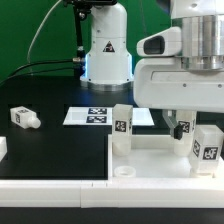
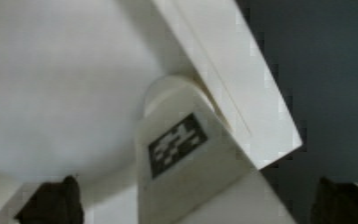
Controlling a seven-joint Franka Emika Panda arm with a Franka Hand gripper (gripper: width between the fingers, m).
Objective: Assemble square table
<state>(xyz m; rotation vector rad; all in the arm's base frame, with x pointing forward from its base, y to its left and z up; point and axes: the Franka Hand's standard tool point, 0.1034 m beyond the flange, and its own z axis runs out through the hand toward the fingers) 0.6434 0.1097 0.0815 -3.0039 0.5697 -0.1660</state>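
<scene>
The white square table top (image 1: pixel 150 160) lies at the exterior view's lower right, rim up. A round corner socket (image 1: pixel 124 171) shows at its near corner. One tagged white leg (image 1: pixel 121 125) stands upright at its far left corner and two more at its right side. A fourth leg (image 1: pixel 24 117) lies loose on the black table at the left. My gripper (image 1: pixel 181 124) hangs over the standing leg at the near right corner. In the wrist view my gripper (image 2: pixel 199 203) is open, its dark fingers (image 2: pixel 55 200) wide apart above a tagged leg (image 2: pixel 185 140) and the top's rim (image 2: pixel 229 70).
The marker board (image 1: pixel 95 115) lies behind the table top, in front of the robot base (image 1: pixel 107 50). A long white bar (image 1: pixel 55 193) runs along the front edge. A small white block (image 1: pixel 3 147) sits at the left edge.
</scene>
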